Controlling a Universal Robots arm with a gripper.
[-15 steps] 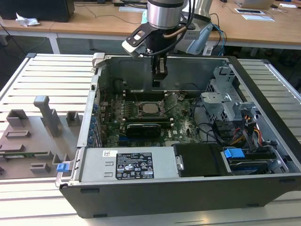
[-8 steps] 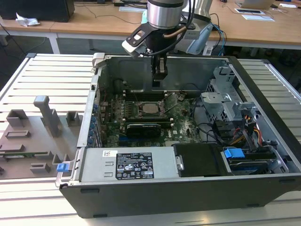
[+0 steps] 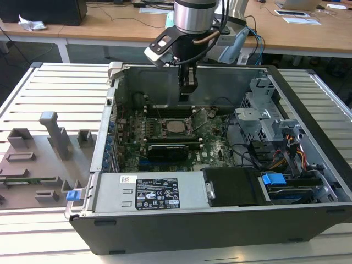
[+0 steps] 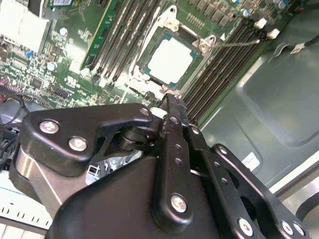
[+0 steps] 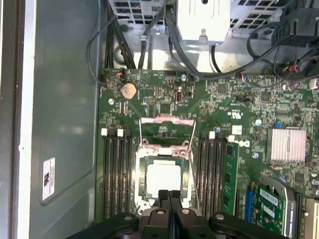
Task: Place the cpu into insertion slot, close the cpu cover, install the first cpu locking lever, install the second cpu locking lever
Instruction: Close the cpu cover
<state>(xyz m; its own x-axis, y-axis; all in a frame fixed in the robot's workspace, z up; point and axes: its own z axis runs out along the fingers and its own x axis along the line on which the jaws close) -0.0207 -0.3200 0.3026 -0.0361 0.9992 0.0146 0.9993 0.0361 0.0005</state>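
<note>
Best to press the raised cover (image 5: 166,120) down slowly with the gripper (image 3: 187,94), pinched together and empty at the exterior view's upper middle, without scraping the chip (image 5: 163,178) seated in the socket (image 5: 143,179)

The arm (image 3: 193,14) hangs down from above with its wrist upright. The gripper (image 3: 187,94) points straight down. In both wrist views its two black fingers (image 5: 163,199) are pressed together, with nothing between them.

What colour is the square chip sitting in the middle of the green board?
Silver-grey, pale and a bit shiny. The cpu shows best in the first wrist view.
</note>
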